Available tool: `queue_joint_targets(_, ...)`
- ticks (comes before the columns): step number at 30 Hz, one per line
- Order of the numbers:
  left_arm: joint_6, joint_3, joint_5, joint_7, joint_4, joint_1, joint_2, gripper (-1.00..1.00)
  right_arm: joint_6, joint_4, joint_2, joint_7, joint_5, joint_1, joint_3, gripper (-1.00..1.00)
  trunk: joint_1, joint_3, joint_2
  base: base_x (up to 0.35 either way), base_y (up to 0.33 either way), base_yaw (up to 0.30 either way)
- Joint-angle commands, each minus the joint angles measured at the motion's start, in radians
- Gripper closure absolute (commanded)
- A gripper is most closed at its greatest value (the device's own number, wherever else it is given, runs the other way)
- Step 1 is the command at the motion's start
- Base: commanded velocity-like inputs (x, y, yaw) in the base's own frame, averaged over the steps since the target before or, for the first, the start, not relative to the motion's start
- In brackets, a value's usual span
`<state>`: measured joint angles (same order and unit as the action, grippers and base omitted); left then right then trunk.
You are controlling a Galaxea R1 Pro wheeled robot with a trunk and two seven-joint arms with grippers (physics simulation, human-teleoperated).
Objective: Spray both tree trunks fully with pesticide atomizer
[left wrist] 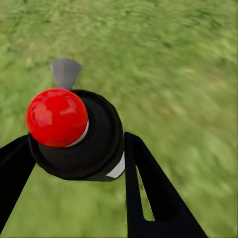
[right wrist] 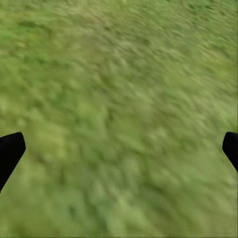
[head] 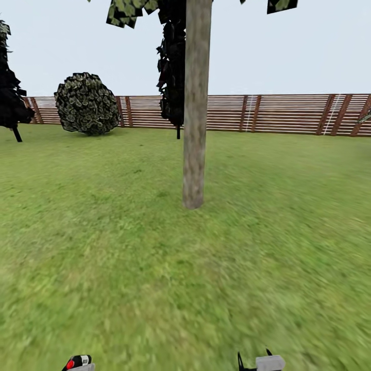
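The pesticide atomizer [left wrist: 94, 146] is a dark bottle with a red top [left wrist: 57, 116] and a white label patch [left wrist: 118, 168]. My left gripper [left wrist: 79, 144] is shut on it, one black finger on each side. In the head view the same gripper [head: 78, 363] and the red top peek in at the bottom left edge. One tree stands straight ahead on the grass; its bare grey-tan trunk [head: 196, 118] rises out of frame and looks clean, with no white specks on it. My right gripper [right wrist: 119, 151] is open over bare grass, also seen at the bottom edge [head: 255, 362].
Lawn [head: 154, 268] lies between me and the trunk. A dark narrow tree [head: 172, 62] stands behind it, another at the far left [head: 10, 93], and a round bush [head: 86, 103] by the slatted wooden fence [head: 288, 113].
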<state>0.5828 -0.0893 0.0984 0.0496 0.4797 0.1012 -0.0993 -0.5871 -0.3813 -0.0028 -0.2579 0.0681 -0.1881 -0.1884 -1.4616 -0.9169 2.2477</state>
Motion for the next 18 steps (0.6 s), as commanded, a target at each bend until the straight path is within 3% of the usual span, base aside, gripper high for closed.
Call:
queue_joint_targets(1, 0.003, 0.003, 0.009, -0.001, 0.000, 0.000, 0.000, 1.00, 0.000, 0.001, 0.000, -0.009, 0.007, -0.001, -0.004, -1.00, 0.000, -0.001, 0.000, 0.341, 0.000, 0.000)
queue_joint_targets(18, 0.003, 0.002, 0.009, -0.001, 0.000, 0.001, 0.000, 1.00, 0.000, 0.001, 0.001, -0.010, 0.006, -0.001, -0.003, -1.00, 0.000, -0.001, 0.000, 0.341, 0.000, 0.000)
